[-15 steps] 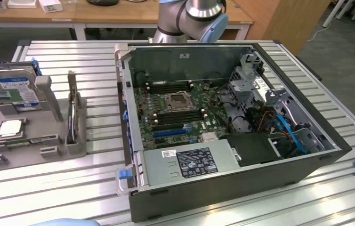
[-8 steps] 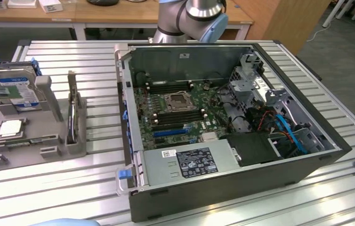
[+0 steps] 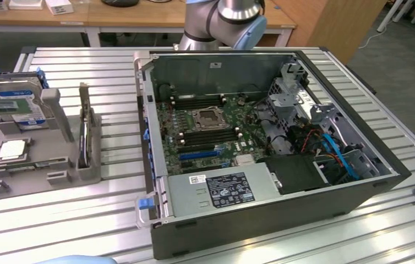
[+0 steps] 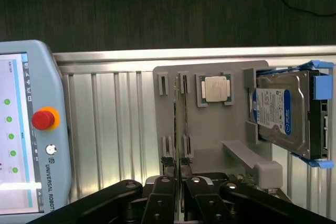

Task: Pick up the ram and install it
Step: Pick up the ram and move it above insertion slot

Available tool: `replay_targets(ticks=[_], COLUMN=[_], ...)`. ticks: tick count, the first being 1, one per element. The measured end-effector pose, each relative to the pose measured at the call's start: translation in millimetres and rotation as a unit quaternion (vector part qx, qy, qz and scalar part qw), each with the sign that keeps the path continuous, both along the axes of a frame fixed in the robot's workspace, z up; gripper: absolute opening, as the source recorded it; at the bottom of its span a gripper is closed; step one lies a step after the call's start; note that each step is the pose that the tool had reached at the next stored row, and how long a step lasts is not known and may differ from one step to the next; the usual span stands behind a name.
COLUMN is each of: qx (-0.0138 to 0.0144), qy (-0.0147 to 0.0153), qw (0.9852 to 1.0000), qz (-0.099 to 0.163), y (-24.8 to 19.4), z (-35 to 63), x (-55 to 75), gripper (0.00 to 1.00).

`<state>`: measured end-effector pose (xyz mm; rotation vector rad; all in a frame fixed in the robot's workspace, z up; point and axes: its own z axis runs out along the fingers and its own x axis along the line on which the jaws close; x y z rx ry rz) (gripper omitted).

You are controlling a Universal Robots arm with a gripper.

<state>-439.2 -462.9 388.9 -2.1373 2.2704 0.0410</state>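
The ram (image 3: 83, 129) is a thin green stick held up in my gripper above the grey holder (image 3: 38, 165), at the exterior view's left of the open computer case (image 3: 266, 220). In the wrist view the ram (image 4: 184, 114) shows edge-on as a narrow line above the holder (image 4: 210, 145). My gripper (image 4: 180, 182) hangs well above the holder, roughly in line with the stick. Its black fingers (image 4: 167, 184) stand close together with a slim gap and the ram between them. Inside the case, dark memory slots (image 3: 206, 137) flank the CPU socket (image 3: 207, 116).
A silver hard drive (image 3: 20, 102) (image 4: 281, 114) with a blue-white label and a square CPU chip (image 3: 13, 149) (image 4: 216, 88) share the holder. A teach pendant (image 4: 26, 129) with a red stop button lies beside the ribbed metal table (image 3: 82, 66). The arm's base (image 3: 226, 16) rises behind the case.
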Motion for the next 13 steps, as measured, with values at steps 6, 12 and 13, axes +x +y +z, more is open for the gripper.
replay_targets(ticks=[6, 12, 13], qx=[0.0, 0.0, 0.0001], qy=[0.0, 0.0, 0.0], qw=[1.0, 1.0, 1.0], qz=[-0.001, -0.001, -0.002], y=[0.3, 0.7, 0.7], z=[0.1, 0.1, 0.1], x=[14.4, 29.4, 31.9], gripper=[0.14, 0.14, 0.14])
